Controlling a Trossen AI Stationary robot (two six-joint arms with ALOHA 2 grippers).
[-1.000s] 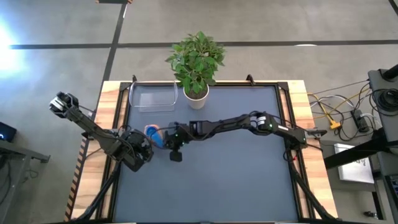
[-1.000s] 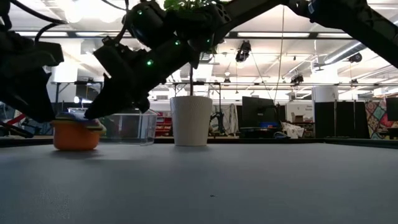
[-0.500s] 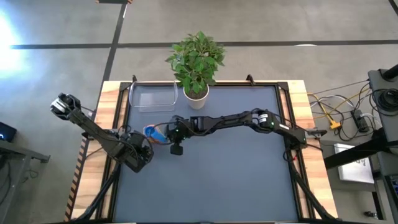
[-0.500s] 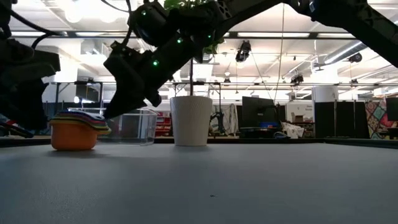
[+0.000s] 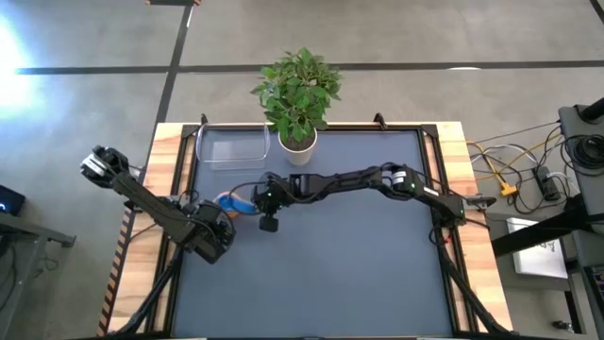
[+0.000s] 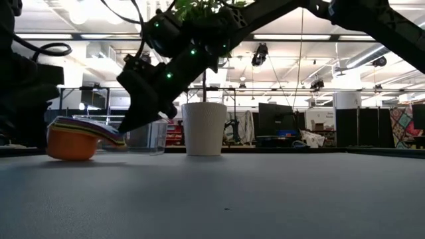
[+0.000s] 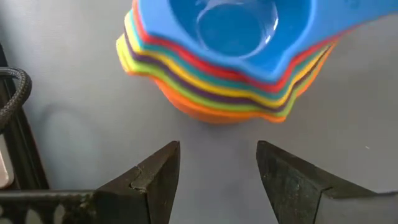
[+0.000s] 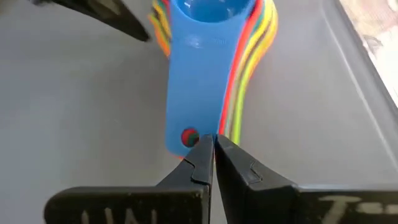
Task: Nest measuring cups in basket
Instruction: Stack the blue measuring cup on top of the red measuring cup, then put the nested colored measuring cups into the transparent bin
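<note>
Nested measuring cups tilted at the left of the desk, the right gripper clenched at their handles.

The stacked measuring cups (image 5: 229, 201) sit on the desk (image 5: 359, 274) left of centre, the blue one on top and orange at the bottom; in the low view the stack (image 6: 78, 136) leans, its handle side dipped. The right gripper (image 8: 210, 152) reaches in from the right, its jaws closed tight at the handle ends, though whether they actually pinch a handle is unclear. The left gripper (image 7: 217, 177) hangs just near-left of the stack with jaws released, apart from the cups. The clear basket (image 5: 231, 148) stands at the far left corner of the desk, just left of the plant (image 5: 298, 94), apart from the stack. The near and right parts of the desk lie open.
</note>
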